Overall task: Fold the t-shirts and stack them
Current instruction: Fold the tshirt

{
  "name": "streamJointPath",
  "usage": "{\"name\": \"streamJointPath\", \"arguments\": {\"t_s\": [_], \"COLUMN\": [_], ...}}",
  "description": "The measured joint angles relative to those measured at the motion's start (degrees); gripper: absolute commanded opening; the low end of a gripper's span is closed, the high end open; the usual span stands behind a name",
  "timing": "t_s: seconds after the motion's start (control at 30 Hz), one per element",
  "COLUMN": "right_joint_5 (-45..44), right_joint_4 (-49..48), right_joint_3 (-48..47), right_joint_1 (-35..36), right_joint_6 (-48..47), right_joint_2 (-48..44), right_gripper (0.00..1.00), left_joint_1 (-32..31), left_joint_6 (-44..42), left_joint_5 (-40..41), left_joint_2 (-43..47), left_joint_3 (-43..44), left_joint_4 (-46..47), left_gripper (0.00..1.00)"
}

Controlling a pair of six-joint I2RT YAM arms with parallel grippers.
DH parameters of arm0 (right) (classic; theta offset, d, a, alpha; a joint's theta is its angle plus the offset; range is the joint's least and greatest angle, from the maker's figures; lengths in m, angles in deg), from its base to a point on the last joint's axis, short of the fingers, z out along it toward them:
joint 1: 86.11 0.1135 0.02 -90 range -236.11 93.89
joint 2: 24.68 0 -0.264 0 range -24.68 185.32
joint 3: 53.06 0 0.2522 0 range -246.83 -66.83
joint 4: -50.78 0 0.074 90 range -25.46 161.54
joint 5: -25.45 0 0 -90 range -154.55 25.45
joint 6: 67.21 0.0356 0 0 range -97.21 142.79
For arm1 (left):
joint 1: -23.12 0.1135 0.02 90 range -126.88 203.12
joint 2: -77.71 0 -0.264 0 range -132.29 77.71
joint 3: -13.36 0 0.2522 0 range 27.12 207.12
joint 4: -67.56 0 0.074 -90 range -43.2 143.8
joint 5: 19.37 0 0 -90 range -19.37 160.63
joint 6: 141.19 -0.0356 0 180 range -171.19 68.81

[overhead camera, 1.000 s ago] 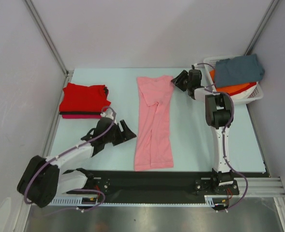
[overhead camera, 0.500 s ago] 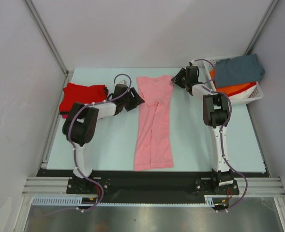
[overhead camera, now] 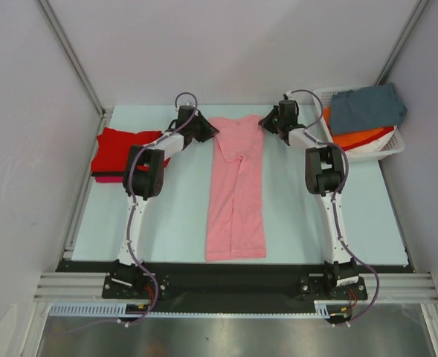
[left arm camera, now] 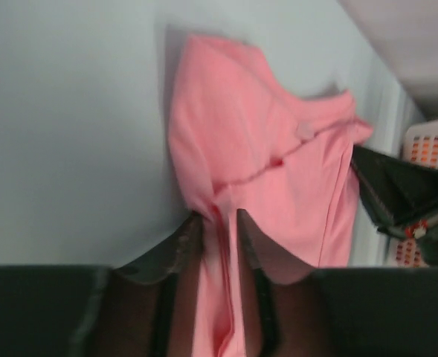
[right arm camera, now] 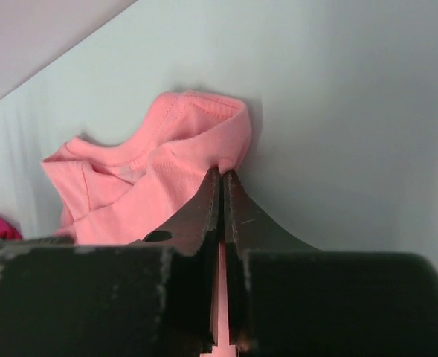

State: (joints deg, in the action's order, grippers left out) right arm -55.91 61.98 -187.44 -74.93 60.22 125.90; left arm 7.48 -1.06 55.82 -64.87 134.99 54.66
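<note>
A light pink t-shirt (overhead camera: 237,186), folded into a long strip, lies down the middle of the table. My left gripper (overhead camera: 207,132) is at its far left corner. In the left wrist view its jaws (left arm camera: 220,217) are closing on a bunched fold of pink t-shirt (left arm camera: 278,149). At the far right corner my right gripper (overhead camera: 266,123) pinches the collar edge. In the right wrist view those jaws (right arm camera: 221,174) are pressed together with the pink t-shirt (right arm camera: 152,171) caught at their tips. A folded red t-shirt (overhead camera: 126,151) lies on a magenta one (overhead camera: 114,178) at the far left.
A white slotted basket (overhead camera: 388,149) stands at the far right with a slate grey-blue t-shirt (overhead camera: 367,108) on top of an orange one (overhead camera: 364,137). The basket (left arm camera: 429,145) and the right gripper (left arm camera: 404,197) also show in the left wrist view. Walls close in the table's back and sides.
My left arm swung from the near left of the table up to the pink shirt's far left corner. My right gripper went from open to shut on the shirt's corner, and the left is nearly closed.
</note>
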Motion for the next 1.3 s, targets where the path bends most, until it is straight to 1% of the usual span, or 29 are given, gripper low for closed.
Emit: {"name": "streamJointPath", "arguments": {"t_s": [0.07,0.1,0.17,0.23,0.27,0.3,0.33,0.37,0.4,0.47,0.53,0.6,0.67,0.77,0.8,0.87,0.93,1.0,1.07,1.13,1.23,1.3], "right_joint_5": [0.33,0.44,0.74,0.87,1.01,1.36,1.84,2.78,3.37,4.26,5.03,6.05,6.67,7.43,7.72,8.13,8.15,6.67,3.10,-0.20,-6.27,-9.90], "right_joint_4": [0.02,0.09,-0.11,-0.07,-0.07,-0.02,0.13,-0.31,-0.50,-0.52,-0.81,-2.16,-2.69,-2.14,-2.40,-2.16,-2.60,-1.60,-1.18,0.61,6.12,10.32], "right_joint_3": [-1.31,-1.84,-2.64,-4.24,-5.66,-7.32,-9.18,-10.62,-11.50,-11.85,-11.47,-8.35,-2.67,8.70,12.35,23.04,34.86,44.00,53.48,61.07,68.30,72.02], "right_joint_1": [-0.04,-0.11,-0.31,-0.52,-0.61,-0.74,-0.90,-1.14,-1.31,-1.62,-1.84,-2.12,-2.34,-2.40,-2.34,-2.12,-1.60,-0.39,2.16,6.01,12.07,15.15], "right_joint_6": [0.59,0.96,1.77,2.54,2.80,3.50,4.07,4.39,4.55,4.59,4.55,4.57,4.20,3.39,3.13,2.97,2.95,2.95,2.82,2.82,3.08,3.48], "right_joint_2": [0.90,1.22,1.81,2.78,3.58,4.59,5.60,6.43,6.71,6.71,6.69,5.20,1.75,-6.21,-8.72,-16.39,-25.24,-32.96,-41.42,-48.59,-56.19,-60.52], "right_gripper": [0.00,0.00,0.00,0.01,0.22,0.40,0.49,0.53,0.54,0.55,0.55,0.56,0.55,0.55,0.54,0.54,0.54,0.53,0.51,0.49,0.45,0.45], "left_joint_1": [1.16,1.75,2.69,3.48,3.74,3.93,4.09,4.20,4.28,4.42,4.46,4.48,4.61,4.94,5.05,5.14,5.11,4.81,4.24,3.15,0.83,-0.57], "left_joint_6": [1.18,1.92,3.43,4.98,5.49,6.14,7.04,7.15,6.95,6.99,6.40,5.22,3.23,0.17,-0.92,-2.56,-4.07,-5.27,-6.25,-7.19,-8.20,-8.61], "left_joint_5": [-0.76,-1.40,-1.95,-2.43,-2.38,-2.51,-2.78,-2.84,-2.78,-3.02,-3.15,-2.86,-2.12,-0.85,-0.39,0.39,1.44,2.62,3.19,3.93,4.35,4.52], "left_joint_2": [-4.07,-6.12,-9.22,-10.97,-11.34,-11.56,-11.63,-11.63,-11.63,-11.61,-11.23,-9.38,-5.92,2.58,6.60,15.32,25.51,34.47,43.95,51.56,60.35,65.72], "left_joint_3": [6.49,9.77,14.34,16.87,17.42,17.59,17.88,18.40,18.73,18.91,18.84,16.52,11.91,0.42,-4.79,-15.76,-27.74,-38.34,-49.37,-59.04,-70.38,-75.82], "left_joint_4": [-1.40,-2.25,-2.78,-2.82,-2.75,-2.36,-1.53,-1.11,-0.85,-0.02,0.50,0.20,-0.83,-2.86,-2.29,-2.91,-1.84,0.57,1.95,2.93,2.36,0.94], "left_gripper": [0.20,0.13,0.12,0.13,0.33,0.46,0.53,0.62,0.66,0.76,0.78,0.79,0.79,0.80,0.80,0.80,0.80,0.79,0.78,0.77,0.73,0.72]}}
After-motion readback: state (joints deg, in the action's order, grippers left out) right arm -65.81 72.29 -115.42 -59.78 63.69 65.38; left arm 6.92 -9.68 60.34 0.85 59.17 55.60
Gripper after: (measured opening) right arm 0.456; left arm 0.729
